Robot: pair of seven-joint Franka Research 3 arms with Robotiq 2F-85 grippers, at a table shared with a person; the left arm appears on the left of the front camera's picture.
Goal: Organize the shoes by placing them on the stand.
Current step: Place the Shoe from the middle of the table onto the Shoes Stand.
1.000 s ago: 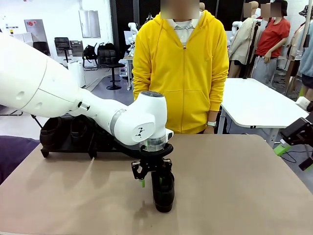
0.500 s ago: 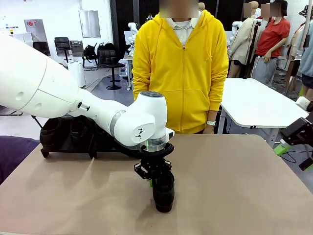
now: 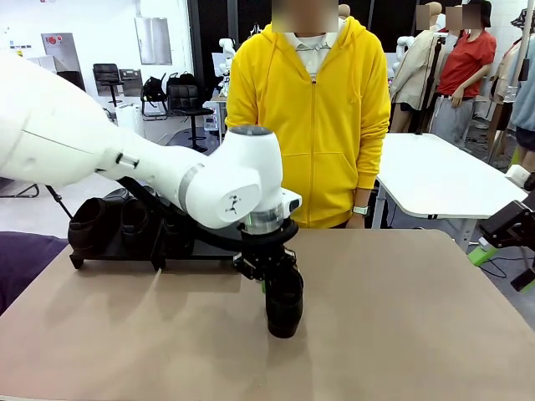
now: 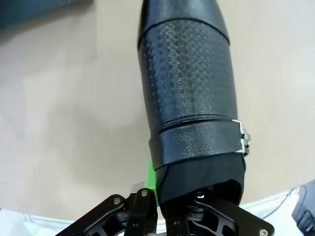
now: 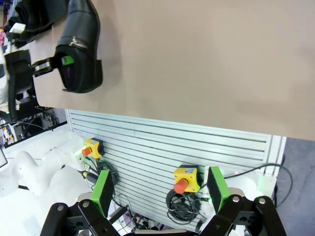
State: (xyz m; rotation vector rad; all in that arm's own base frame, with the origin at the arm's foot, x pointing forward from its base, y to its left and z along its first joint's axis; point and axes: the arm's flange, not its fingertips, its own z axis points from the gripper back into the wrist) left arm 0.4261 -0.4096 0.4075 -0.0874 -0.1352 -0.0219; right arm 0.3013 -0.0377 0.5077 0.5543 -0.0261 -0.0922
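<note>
In the front view, the left gripper [image 3: 266, 271] is in the lower middle of the frame, clamped on the back edge of a black shoe [image 3: 283, 303]. The shoe is on the tan table [image 3: 401, 317], or just above it; I cannot tell which. In the left wrist view the shoe [image 4: 189, 93] runs from the bottom centre to the top edge, and one green pad [image 4: 151, 183] presses its collar at the lower left. The stand [image 3: 125, 246] is at the middle left of the front view, with other shoes [image 3: 104, 221] on it. The right gripper [image 5: 160, 189] has its fingers wide apart at the bottom of the right wrist view, holding nothing. A person in a yellow hoodie [image 3: 309, 117] stands at the far side.
</note>
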